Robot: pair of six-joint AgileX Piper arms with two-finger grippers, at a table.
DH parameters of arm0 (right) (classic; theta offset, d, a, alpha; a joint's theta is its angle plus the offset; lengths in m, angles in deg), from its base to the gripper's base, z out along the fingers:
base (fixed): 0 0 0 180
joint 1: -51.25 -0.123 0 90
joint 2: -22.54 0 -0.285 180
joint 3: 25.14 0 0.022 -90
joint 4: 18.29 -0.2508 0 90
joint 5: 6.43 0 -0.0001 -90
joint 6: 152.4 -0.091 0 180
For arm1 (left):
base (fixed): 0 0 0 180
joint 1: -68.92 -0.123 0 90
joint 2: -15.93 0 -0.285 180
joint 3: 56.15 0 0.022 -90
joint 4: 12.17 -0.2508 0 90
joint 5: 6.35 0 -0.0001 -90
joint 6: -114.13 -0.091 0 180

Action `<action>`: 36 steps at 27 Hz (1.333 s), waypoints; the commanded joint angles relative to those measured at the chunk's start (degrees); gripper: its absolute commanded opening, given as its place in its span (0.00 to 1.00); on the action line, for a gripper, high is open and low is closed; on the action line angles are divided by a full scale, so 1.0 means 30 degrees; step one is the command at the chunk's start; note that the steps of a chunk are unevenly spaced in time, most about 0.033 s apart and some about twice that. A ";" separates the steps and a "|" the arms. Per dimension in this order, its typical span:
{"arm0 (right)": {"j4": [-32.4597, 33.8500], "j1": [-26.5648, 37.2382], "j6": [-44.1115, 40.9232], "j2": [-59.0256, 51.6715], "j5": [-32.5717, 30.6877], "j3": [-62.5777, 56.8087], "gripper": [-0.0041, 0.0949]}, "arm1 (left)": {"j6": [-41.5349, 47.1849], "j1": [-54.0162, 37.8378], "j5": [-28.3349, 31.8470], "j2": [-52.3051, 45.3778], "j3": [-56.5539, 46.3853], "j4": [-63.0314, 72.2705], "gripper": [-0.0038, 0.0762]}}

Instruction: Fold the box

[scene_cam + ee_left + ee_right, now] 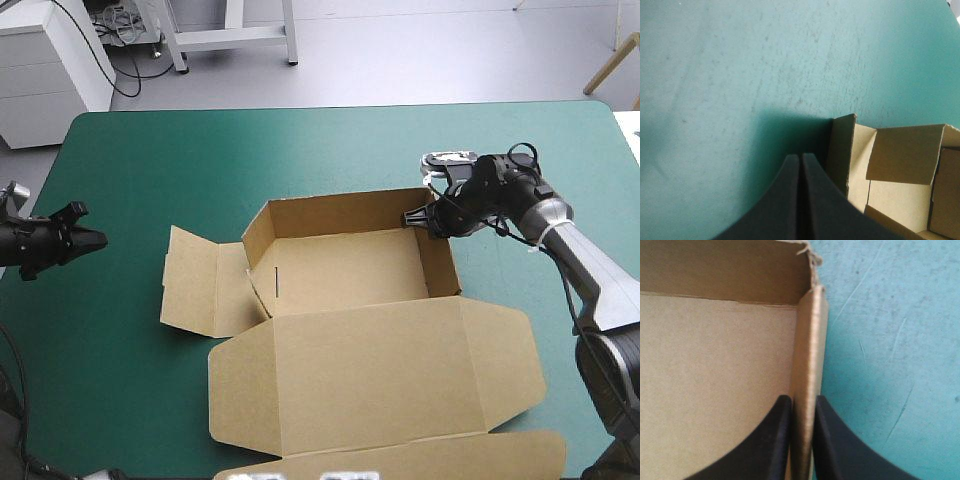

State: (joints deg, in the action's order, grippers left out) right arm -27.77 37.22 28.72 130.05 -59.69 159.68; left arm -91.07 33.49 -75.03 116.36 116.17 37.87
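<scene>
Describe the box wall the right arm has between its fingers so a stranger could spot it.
On the teal-green table sits a brown box, an open tray with its lid flat. The wall is the tray's right side, the only one with the right end effector opening around its top edge.

Robotics lab: teal-green-covered table [300, 150], white cabinet [50, 70], floor cables [120, 28].

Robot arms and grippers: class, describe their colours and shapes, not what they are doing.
The left gripper and the right gripper each have two broad black fingers shaped like curved fins, narrowing toward the tips. The right arm is black near the wrist, then a smooth silver-grey tube. The left arm shows mostly black.
</scene>
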 commanded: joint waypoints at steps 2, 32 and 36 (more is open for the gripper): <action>0.0100 0.0009 0.0315 -0.0793 -0.0105 0.1406 0.43 | 0.0088 -0.0005 -0.0117 -0.0916 0.0414 0.1221 0.04; 0.1559 -0.0027 -0.1423 -0.6283 -0.5255 0.3980 0.75 | 0.0765 -0.0005 0.0252 -0.0916 0.0414 0.1221 0.04; 0.1911 -0.0169 -0.1423 -0.5842 -0.5231 0.3072 0.75 | 0.0765 -0.0005 0.0392 -0.0916 0.0414 0.1221 0.04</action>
State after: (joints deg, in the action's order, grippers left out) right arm -22.96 36.97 24.46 113.59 -77.60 168.66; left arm -89.28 33.49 -73.75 116.36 116.17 38.04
